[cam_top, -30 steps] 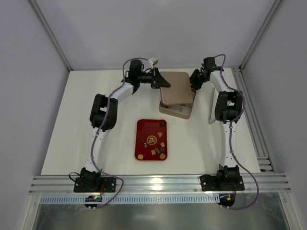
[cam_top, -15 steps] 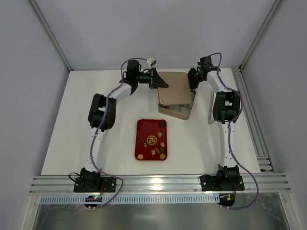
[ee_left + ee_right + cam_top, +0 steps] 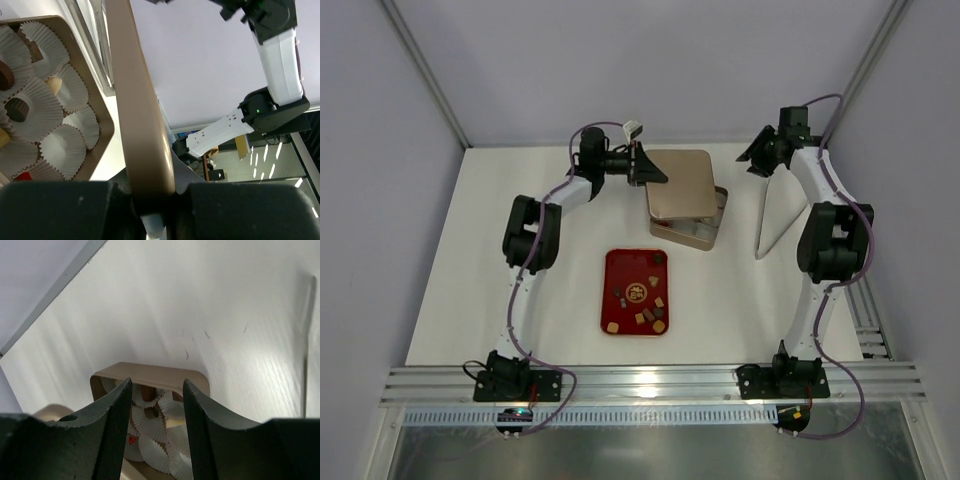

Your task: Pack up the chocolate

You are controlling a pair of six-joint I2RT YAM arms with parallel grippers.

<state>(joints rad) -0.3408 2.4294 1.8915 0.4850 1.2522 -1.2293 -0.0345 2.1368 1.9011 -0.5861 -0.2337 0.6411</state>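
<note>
The chocolate (image 3: 638, 293) lies as several small brown and tan pieces on a red tray (image 3: 616, 268) at mid-table. More pieces (image 3: 17, 109) sit in white paper cups (image 3: 65, 147) inside a gold box (image 3: 692, 232). My left gripper (image 3: 646, 166) is shut on the edge of the gold lid (image 3: 678, 183), which hangs tilted over the box. In the left wrist view the lid's rim (image 3: 142, 115) runs up from between the jaws of the left gripper (image 3: 150, 196). My right gripper (image 3: 761, 160) is open and empty, off to the right of the lid. In its own view the right gripper (image 3: 157, 388) frames the box (image 3: 150, 374).
A thin white panel (image 3: 772, 212) lies to the right of the box, under the right arm. The enclosure's walls and metal frame rise close behind both grippers. A rail (image 3: 650, 380) runs along the near edge by the arm bases.
My right gripper has pulled away from the lid's right edge, up and to the right, and its jaws have widened. The left gripper still holds the lid, which has shifted slightly left.
</note>
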